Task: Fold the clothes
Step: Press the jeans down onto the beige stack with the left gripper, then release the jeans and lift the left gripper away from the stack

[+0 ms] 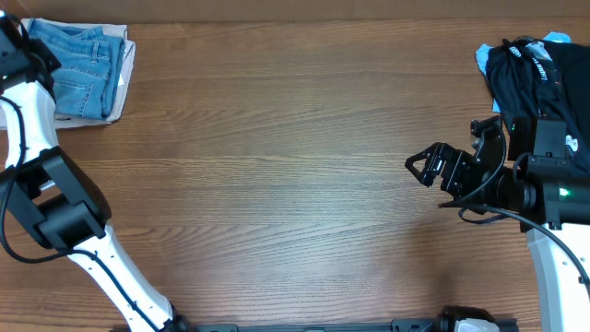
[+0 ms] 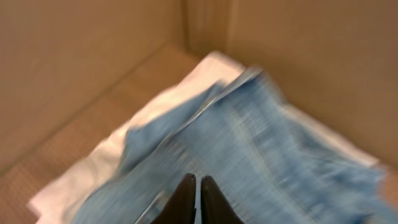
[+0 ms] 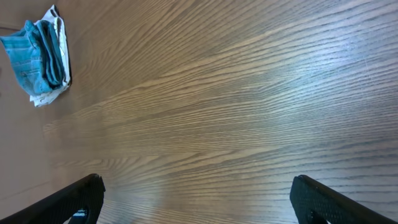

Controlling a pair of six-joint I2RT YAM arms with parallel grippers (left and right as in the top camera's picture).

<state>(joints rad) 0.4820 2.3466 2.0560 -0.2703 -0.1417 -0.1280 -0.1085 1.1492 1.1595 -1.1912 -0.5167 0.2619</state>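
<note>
The light blue jeans [image 1: 85, 63] lie folded in a stack at the table's far left corner, on top of a white cloth [image 1: 126, 69]. In the left wrist view the jeans [image 2: 261, 155] fill the lower middle of the frame, blurred. My left gripper [image 2: 198, 182] is shut, its fingertips together well above the denim, with nothing seen between them. In the overhead view it [image 1: 39, 63] is at the stack's left edge. My right gripper [image 1: 419, 171] is open and empty over bare wood at the right. The right wrist view shows the folded jeans [image 3: 38, 59] far off.
A pile of black clothes [image 1: 539, 74] with a light blue garment [image 1: 484, 57] under it lies at the far right corner. Brown cardboard walls [image 2: 74, 62] stand behind the jeans stack. The wooden table [image 1: 277, 166] spans the view.
</note>
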